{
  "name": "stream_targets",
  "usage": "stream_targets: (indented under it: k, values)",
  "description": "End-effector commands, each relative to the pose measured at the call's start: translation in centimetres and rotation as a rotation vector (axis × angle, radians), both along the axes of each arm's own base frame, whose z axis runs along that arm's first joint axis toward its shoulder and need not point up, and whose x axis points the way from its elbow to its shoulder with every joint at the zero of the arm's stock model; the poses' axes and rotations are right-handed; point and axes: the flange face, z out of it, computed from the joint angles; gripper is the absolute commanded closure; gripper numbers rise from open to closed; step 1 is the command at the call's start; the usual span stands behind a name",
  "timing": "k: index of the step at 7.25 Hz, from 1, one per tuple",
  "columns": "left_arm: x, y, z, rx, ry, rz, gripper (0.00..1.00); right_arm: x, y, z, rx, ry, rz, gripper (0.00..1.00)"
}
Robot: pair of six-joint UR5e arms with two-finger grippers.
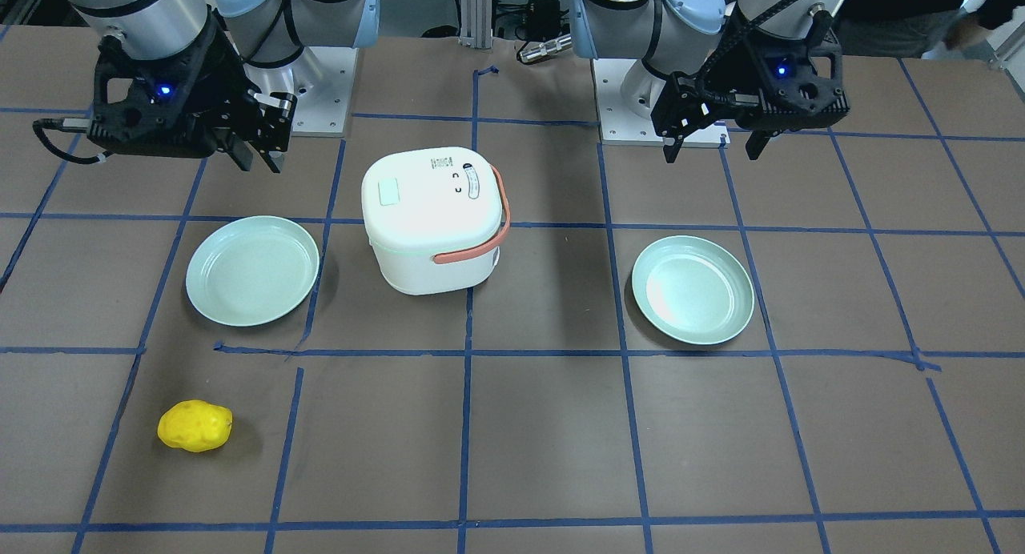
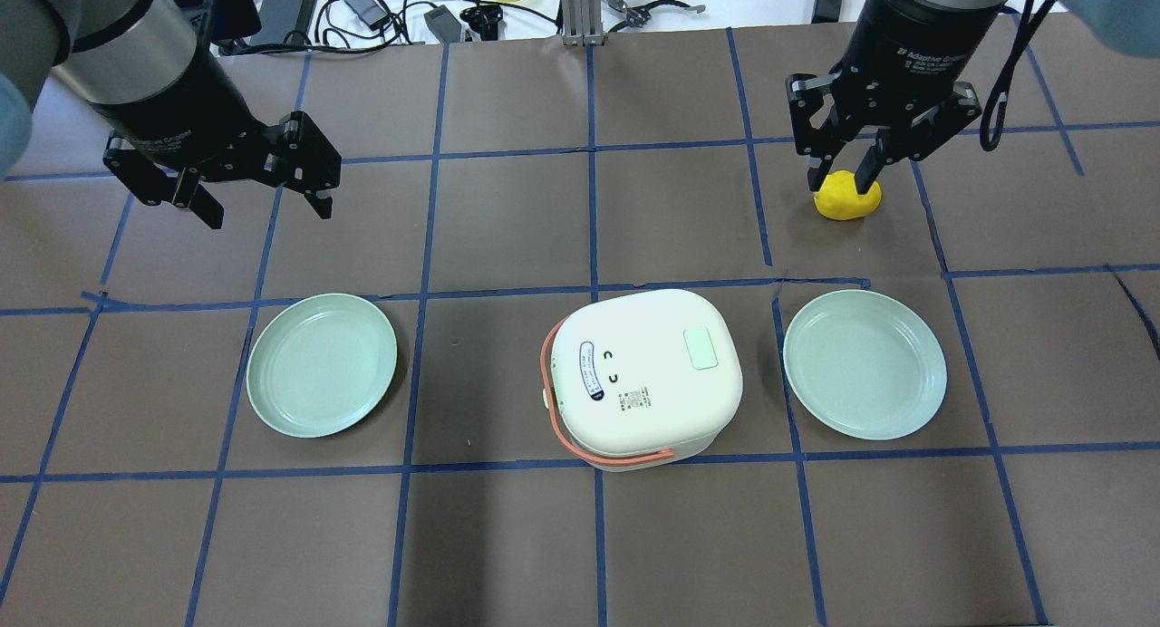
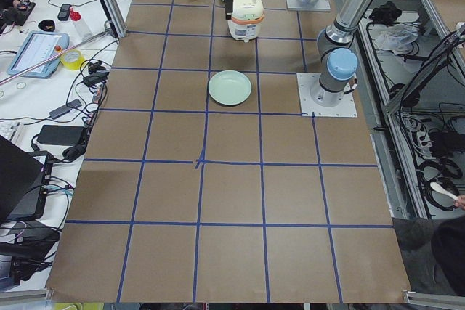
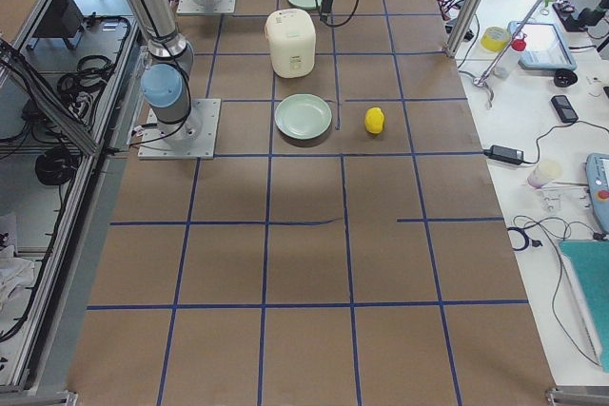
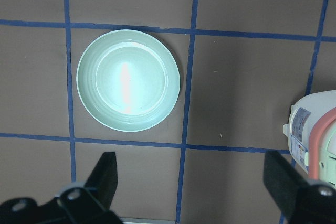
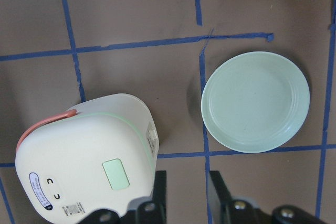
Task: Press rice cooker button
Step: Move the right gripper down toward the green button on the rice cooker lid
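1. Two pincers hang above the surface [image 1: 544, 458] in the front-facing view, and neither touches anything. The left pincer [image 1: 711, 155] is spread wide and empty. The right pincer [image 1: 260, 166] shows a narrow gap and is also empty. The rice cooker [image 1: 432, 226] stands lower, between them and nearer the right pincer.
2. Overhead, the cooker lies on the robot's side of both pincers. The pale green pad [image 2: 701, 348] on its lid, which we take to be the button, is on the half toward the right pincer. A yellow lemon-like thing [image 2: 847, 199] shows behind the right pincer's fingers, but it is not gripped.
3. From either table end, the pincers are too small for us to judge.
4. The left wrist view has a green plate [image 5: 128, 80] ahead of the wide fingers, with only the cooker's edge off to one side.
5. The right wrist view puts the pad close beside its fingers and a second plate [image 6: 255, 102] ahead of them.
6. We see three risks:
   - A press that lands off the pad would push the lid rim and could slide or rock the cooker.
   - A wide pincer might straddle the pad without depressing it.
   - If the pad is not the button, the press does nothing.
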Motion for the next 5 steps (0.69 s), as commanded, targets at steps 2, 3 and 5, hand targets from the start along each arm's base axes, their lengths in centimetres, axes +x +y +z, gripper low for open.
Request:
stream_targets:
  k: [2,3,5]
  values:
    - [0.0,0.0,0.0,0.0,0.0,0.0,0.0,3.2,2.2,-3.8,0.084,-0.031,0.043,0.68]
    - [0.0,0.0,0.0,0.0,0.0,0.0,0.0,3.9,2.7,-5.1,0.105,-0.03,0.053,0.68]
    - [0.0,0.0,0.0,0.0,0.0,0.0,0.0,5.6,3.4,-6.9,0.122,-0.026,0.089,0.68]
